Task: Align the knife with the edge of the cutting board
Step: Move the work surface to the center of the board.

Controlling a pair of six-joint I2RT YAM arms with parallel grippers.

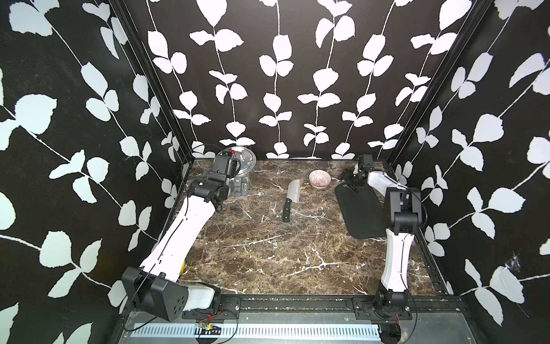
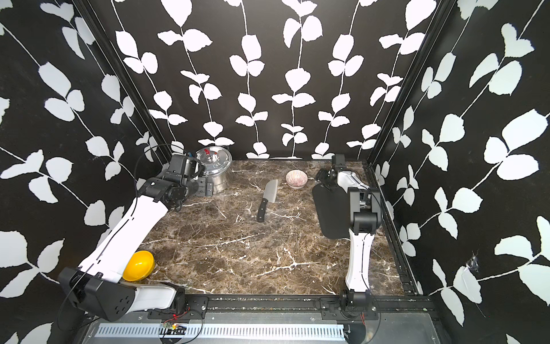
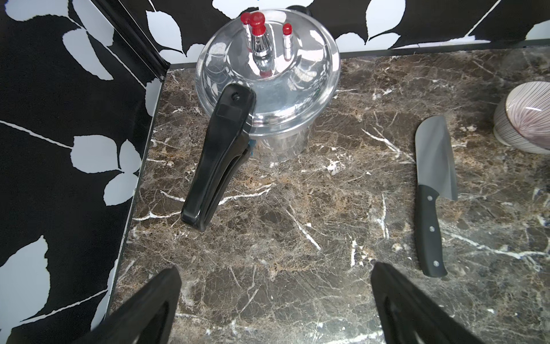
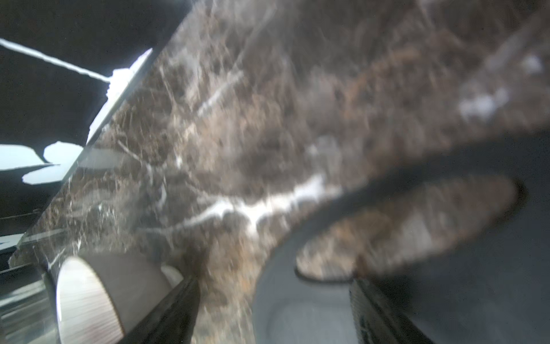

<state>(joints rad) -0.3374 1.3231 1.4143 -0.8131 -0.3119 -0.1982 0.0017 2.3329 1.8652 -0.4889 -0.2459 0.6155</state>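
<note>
At the slotted end of the thin matte-black cutting board [image 1: 357, 214], your right end effector [image 1: 351, 187] seems clamped on it. The silver-bladed, black-handled knife [image 1: 290, 199] lies well left, roughly parallel, nearer your open left end effector [image 3: 275, 274].

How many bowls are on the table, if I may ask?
2: a striped bowl at the back near the knife; a yellow bowl in front, partly behind the left arm.

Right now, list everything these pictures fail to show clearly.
- Right gripper: its hold on the board unreadable; wrist view blurred, top views too small.
- Board's outer edge: right arm covers it in both top views.
- Yellow bowl: partly under the left arm in a top view.
- Pot: left arm partly covers it in both top views.
</note>
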